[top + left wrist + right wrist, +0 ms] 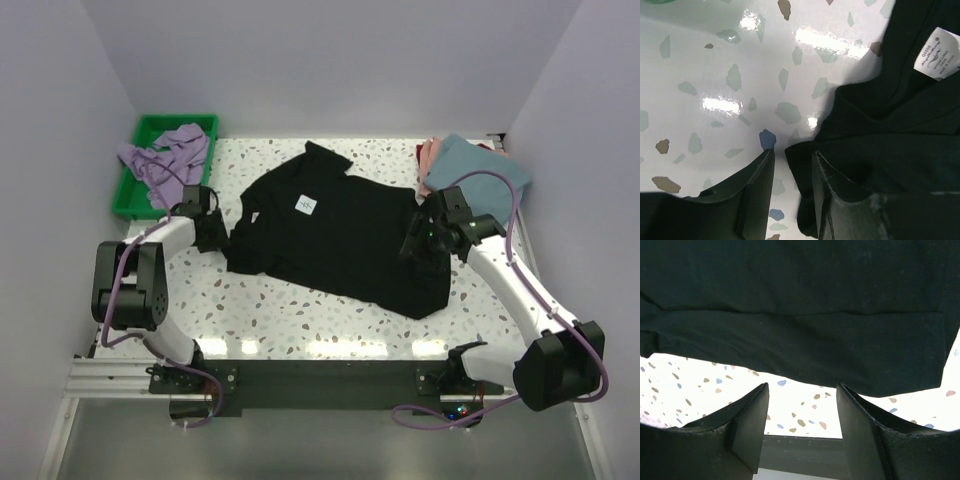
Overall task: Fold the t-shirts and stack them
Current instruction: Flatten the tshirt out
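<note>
A large black t-shirt [340, 225] lies spread across the speckled table, its white neck label [307, 204] facing up. My left gripper [212, 235] is at the shirt's left sleeve. In the left wrist view the jaws [792, 152] stand narrowly apart, with the black sleeve edge [802, 165] lying against the right finger and a gap to the left one. My right gripper [418, 243] hovers over the shirt's right side. Seen from the right wrist, it [802, 385] is open and empty, and the black hem [800, 305] lies just beyond its fingertips.
A green tray [125, 200] at the back left holds a crumpled lavender t-shirt [165, 155]. At the back right a teal-blue t-shirt [475, 168] lies over a pink one [429, 152]. The table's dark front rail [805, 455] shows below the right fingers.
</note>
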Tool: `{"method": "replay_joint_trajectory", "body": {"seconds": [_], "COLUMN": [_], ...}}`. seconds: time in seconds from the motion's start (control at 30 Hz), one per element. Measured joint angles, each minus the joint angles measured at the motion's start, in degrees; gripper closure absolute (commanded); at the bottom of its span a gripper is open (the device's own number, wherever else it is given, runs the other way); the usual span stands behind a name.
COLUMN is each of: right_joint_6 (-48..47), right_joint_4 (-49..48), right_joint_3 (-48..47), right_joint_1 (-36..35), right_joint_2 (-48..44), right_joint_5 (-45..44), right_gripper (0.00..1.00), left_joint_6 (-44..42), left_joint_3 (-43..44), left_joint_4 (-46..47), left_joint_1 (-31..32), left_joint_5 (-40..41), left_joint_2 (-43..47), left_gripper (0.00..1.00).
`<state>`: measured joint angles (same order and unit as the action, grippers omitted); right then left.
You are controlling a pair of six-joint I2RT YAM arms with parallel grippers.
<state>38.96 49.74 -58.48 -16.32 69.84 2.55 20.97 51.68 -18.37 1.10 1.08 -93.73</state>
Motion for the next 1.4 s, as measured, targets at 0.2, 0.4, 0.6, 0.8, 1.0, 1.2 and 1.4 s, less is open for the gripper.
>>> {"method": "replay_joint_trajectory", "body": {"seconds": [0.2, 0.4, 0.6, 0.8, 1.0, 1.2, 1.4], "right_joint_6": [0.0, 0.4, 0.9, 0.9, 0.2, -1.6, -2.5], "right_joint_4": [0.1, 0.3, 2.4, 4.7, 6.1, 4.6, -0.4], "right_joint_3": [0.0, 0.2, 1.3, 4.3, 7.5, 10.4, 12.6], "right_joint_1": [0.0, 0.0, 0.3, 1.9, 5.9, 8.5, 9.2], "right_joint_2": [0.1, -0.1, -1.9, -4.0, -4.0, -2.4, 1.6], "right_joint_5": [0.0, 0.0, -1.9, -5.2, -7.8, -9.0, -5.8], "right_gripper": [0.4, 0.4, 0.36, 0.33, 0.32, 0.33, 0.37], "left_joint_6": [-1.3, -3.3, -3.8, -3.8, -3.6, -2.4, -2.3], "left_joint_3": [0.9, 0.9, -1.1, -2.3, -0.5, 2.8, 0.5], "left_joint_4": [1.3, 3.1, 6.6, 5.1, 0.7, -0.5, -1.7], "left_joint_1": [-0.3, -0.4, -0.7, -1.1, -5.8, -9.7, -10.8], "left_joint_5": [-0.1, -1.3, -5.5, -8.5, -10.4, -11.8, -12.4], "left_joint_2": [-1.5, -2.5, -2.0, 0.5, 9.4, 20.7, 23.3], "left_gripper": [0.6, 0.81, 1.0, 1.0, 1.0, 1.0, 1.0]}}
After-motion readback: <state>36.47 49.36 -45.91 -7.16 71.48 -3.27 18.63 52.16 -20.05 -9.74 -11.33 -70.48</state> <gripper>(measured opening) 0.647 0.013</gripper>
